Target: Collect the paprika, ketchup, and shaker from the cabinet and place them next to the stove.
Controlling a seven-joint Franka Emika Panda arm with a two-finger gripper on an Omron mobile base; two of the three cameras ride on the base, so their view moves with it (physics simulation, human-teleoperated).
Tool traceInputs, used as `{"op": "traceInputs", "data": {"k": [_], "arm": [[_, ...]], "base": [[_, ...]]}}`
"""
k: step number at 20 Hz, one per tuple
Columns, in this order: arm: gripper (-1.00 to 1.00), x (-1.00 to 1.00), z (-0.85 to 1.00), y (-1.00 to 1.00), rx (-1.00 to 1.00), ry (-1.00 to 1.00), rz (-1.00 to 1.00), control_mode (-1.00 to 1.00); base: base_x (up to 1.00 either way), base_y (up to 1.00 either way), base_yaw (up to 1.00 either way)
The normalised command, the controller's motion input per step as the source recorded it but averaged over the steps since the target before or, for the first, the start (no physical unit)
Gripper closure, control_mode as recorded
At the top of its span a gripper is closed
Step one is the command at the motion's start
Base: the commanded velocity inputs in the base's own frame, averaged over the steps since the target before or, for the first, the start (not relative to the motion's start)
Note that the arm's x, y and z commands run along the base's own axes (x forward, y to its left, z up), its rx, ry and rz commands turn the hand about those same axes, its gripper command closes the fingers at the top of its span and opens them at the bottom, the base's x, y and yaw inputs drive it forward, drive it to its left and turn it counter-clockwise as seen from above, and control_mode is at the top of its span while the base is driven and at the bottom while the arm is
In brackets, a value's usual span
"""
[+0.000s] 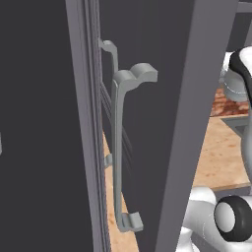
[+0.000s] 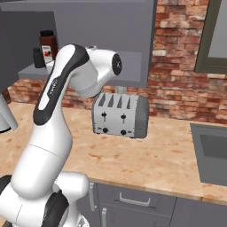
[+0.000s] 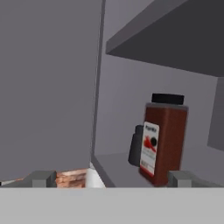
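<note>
Paprika (image 3: pixel 162 138) is a dark red-brown jar, black cap, pale label with a red mark, standing upright on the lower shelf of the open cabinet (image 3: pixel 144 83); in the right base view the same jar (image 2: pixel 48 44) sits near the shelf's left end. Shaker (image 3: pixel 136 145) is a small black cylinder, upright, just beside and behind the paprika on the same shelf, partly hidden by the jar; in the right base view it stands just left of it (image 2: pixel 38 57). Ketchup can't be made out. Gripper (image 3: pixel 111 178) faces into the cabinet, jaws spread wide with nothing between them, one fingertip (image 3: pixel 41 178) low on the left and the other low on the right in front of the jar's base, apart from it. Cabinet door (image 1: pixel 162 123) is matte grey with a slim vertical bar handle (image 1: pixel 118 147), seen close up in the left base view. Below: speckled tan counter (image 2: pixel 146 155), silver four-slot toaster (image 2: pixel 120 115) against a red brick wall (image 2: pixel 177 66), a sink (image 2: pixel 213 150) at right, grey drawers (image 2: pixel 133 201) under the counter.
</note>
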Motion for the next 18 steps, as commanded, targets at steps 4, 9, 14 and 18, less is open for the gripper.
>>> {"op": "traceInputs", "data": {"k": [4,9,14,18], "arm": [[-1.00,0.22,0.04,0.00,0.00,0.01,0.00,-1.00],[-1.00,0.32,0.18,0.00,0.00,0.05,0.00,-1.00],[-1.00,0.31,0.18,0.00,0.00,0.05,0.00,-1.00],[-1.00,0.26,0.09,0.00,0.00,0.02,0.00,-1.00]], "base": [[0.00,0.00,0.00],[0.00,0.00,0.00],[0.00,0.00,0.00],[0.00,0.00,0.00]]}}
